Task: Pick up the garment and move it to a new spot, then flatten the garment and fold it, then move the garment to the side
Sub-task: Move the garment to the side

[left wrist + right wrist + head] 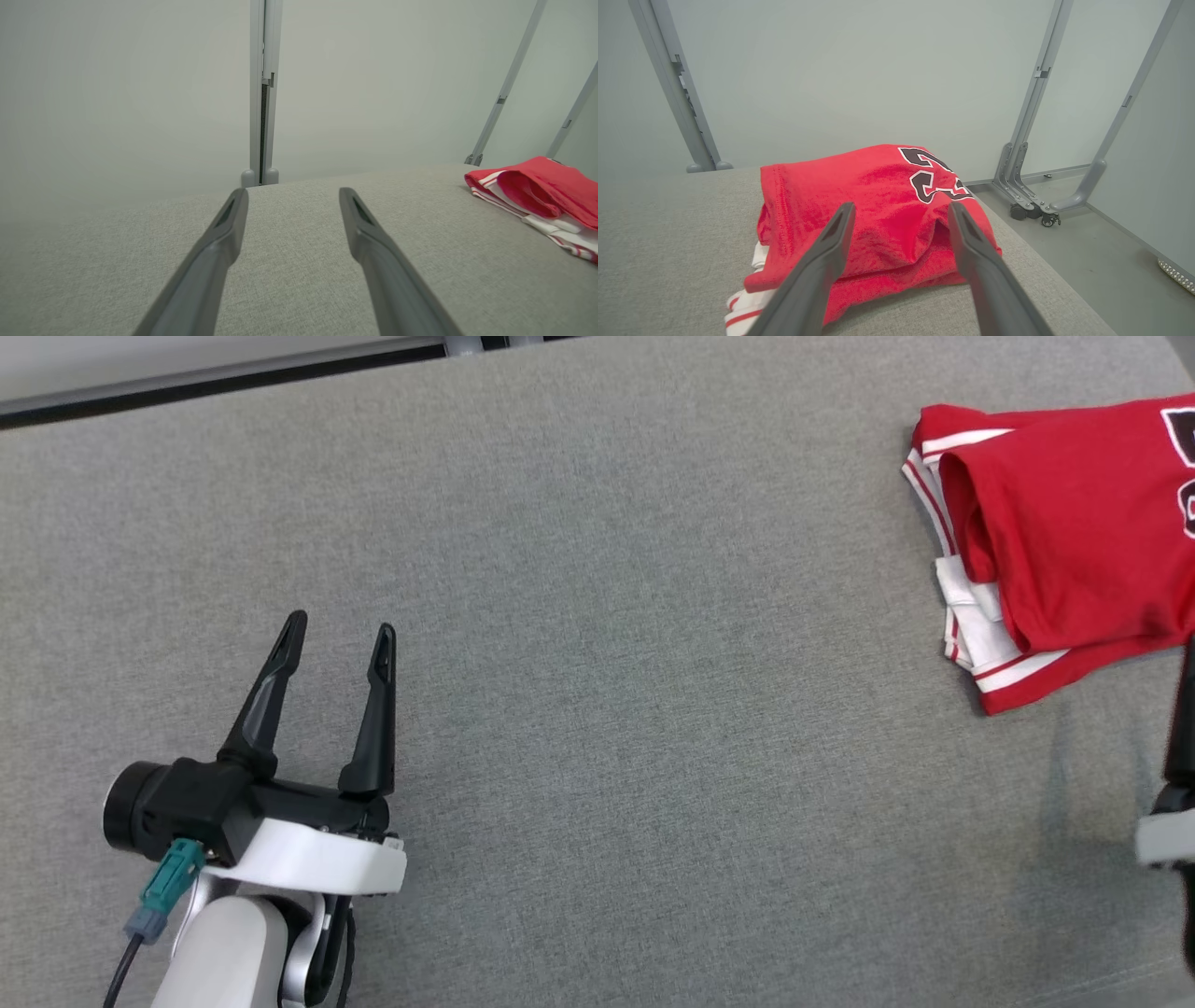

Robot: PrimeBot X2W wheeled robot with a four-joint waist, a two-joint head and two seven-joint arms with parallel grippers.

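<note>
Head view: garment [1074, 523] on grey fabric [653, 663]

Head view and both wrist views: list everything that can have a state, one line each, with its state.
garment: folded into a bundle, lying at the right end of the grey surface, held by neither hand.
left hand: open, empty, above bare surface well away from the garment.
right hand: open, fingers spread by the garment's near edge, gripping nothing.
</note>
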